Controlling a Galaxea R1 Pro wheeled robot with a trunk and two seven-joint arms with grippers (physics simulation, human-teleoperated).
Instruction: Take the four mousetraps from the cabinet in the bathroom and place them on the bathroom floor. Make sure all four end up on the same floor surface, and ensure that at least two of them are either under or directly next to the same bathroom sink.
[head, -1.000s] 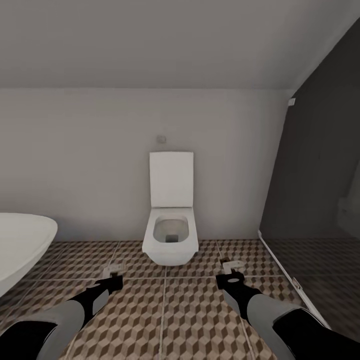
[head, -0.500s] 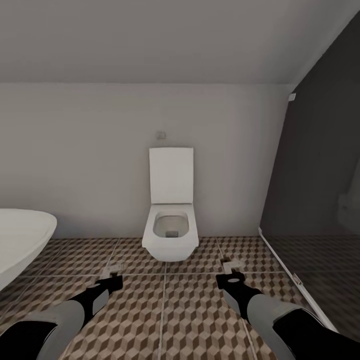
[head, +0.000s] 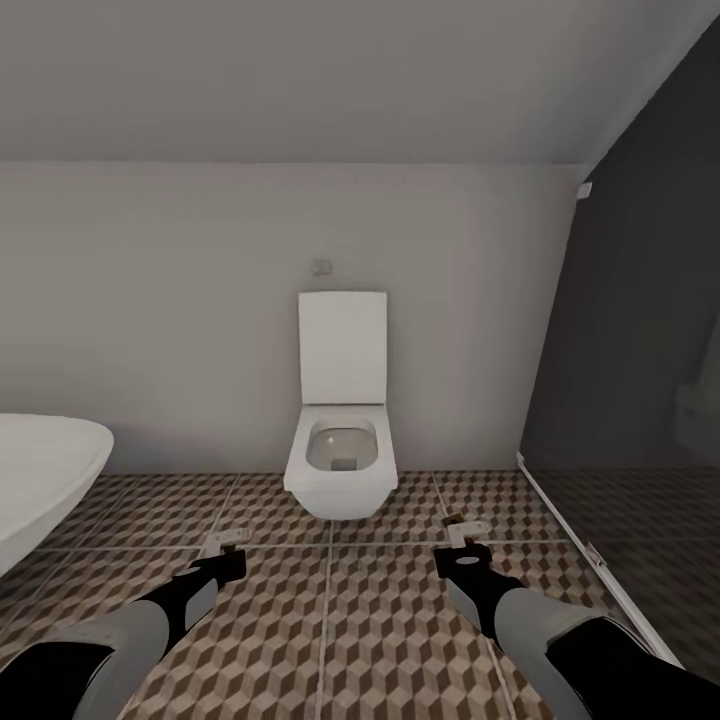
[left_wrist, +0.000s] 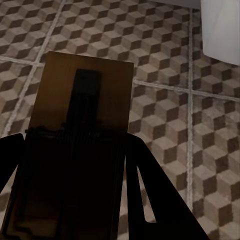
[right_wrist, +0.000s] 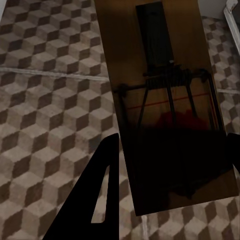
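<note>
We hold one mousetrap (left_wrist: 75, 145) pinched in our left gripper (head: 226, 547) and another mousetrap (right_wrist: 167, 107) pinched in our right gripper (head: 462, 535), both raised above the bathroom floor (head: 330, 640). Further left, a white basin (head: 40, 475) edges in. Beyond our arms the toilet (head: 342, 440) stands against the pale wall (head: 170, 300), dark glass panel (head: 630, 350) at right.

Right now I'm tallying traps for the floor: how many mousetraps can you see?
2: one mousetrap in the left gripper, one in the right gripper. Others may be out of view.
</note>
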